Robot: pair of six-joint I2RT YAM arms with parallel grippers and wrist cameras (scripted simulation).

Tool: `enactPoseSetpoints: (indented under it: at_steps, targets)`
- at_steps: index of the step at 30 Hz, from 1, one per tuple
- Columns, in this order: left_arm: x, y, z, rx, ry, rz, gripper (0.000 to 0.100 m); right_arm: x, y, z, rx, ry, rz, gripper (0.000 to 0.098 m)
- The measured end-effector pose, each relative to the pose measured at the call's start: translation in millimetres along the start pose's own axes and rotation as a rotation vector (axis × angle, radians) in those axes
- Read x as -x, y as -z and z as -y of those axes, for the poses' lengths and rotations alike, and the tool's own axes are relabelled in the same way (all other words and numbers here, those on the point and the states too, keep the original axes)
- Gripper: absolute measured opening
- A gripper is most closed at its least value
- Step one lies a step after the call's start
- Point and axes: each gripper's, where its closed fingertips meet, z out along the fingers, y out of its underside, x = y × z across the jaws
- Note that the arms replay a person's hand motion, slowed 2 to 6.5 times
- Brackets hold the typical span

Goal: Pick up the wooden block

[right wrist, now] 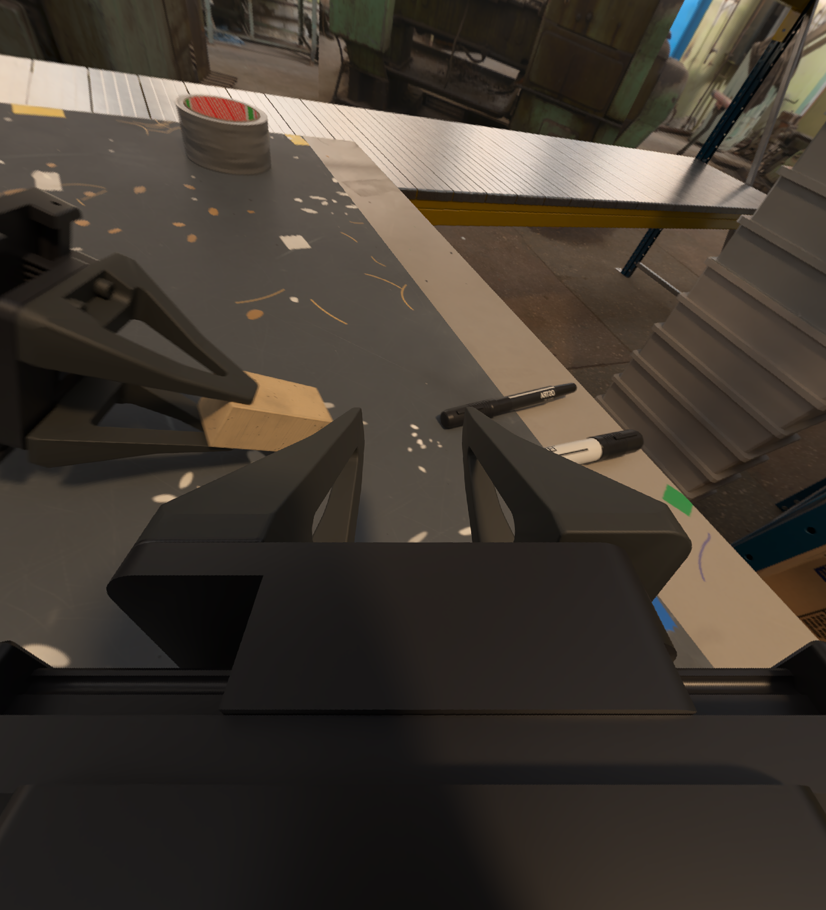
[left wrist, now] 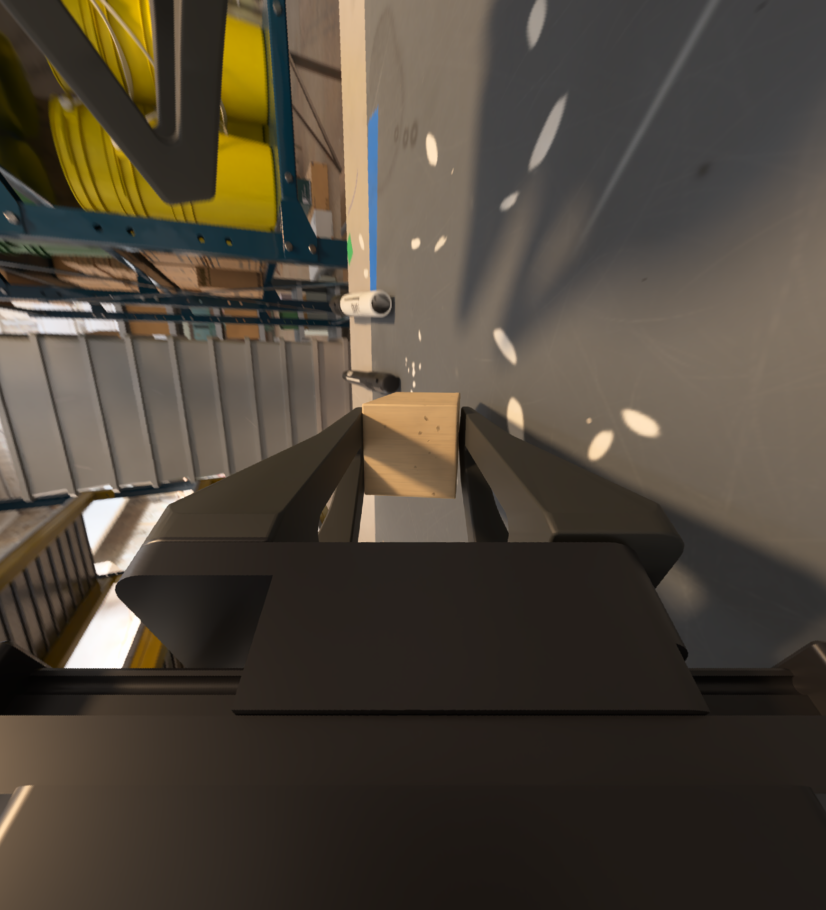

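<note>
Wooden block (left wrist: 410, 443) pinched between left tool (left wrist: 411, 418) fingers; right tool (right wrist: 412, 418) agape, empty.

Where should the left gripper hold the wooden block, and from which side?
Across its two flat opposite side faces, coming in level along the table, as the left gripper does now: the wooden block sits squarely between its fingers, parallel faces giving even contact.

Wooden block (left wrist: 410, 443) flanked by the left gripper's (left wrist: 411, 418) fingers (left wrist: 347, 433), side faces and underside hidden; gap or contact with bench (left wrist: 647, 246) unclear. Black marker (left wrist: 371, 379) partly behind the block. Yellow buckets (left wrist: 248, 147) cut off at top edge
</note>
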Motion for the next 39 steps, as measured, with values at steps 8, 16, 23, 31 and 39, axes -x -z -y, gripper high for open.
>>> enactPoseSetpoints:
  at_steps: [8,16,23,31,39]
  targets:
    - [-10.8,10.5,22.2,-0.137,-0.095,-0.010,0.032,-15.6,3.8,-16.0,0.077,0.035,-0.014,0.0372]
    - [-7.6,19.1,32.0,-0.199,-0.106,0.005,0.032,-15.1,7.6,-37.3,0.155,-0.032,0.092,0.0437]
    - [-9.7,21.6,31.0,-0.203,-0.147,-0.002,0.032,-6.2,14.7,-35.6,0.138,-0.018,0.178,0.0441]
    - [-11.0,22.3,28.4,-0.204,-0.148,-0.014,0.032,18.6,25.2,-29.8,0.131,0.095,0.294,0.0427]
    - [-9.6,24.2,28.3,-0.206,-0.170,0.003,0.032,42.9,24.1,-47.5,0.205,0.245,0.350,0.0452]
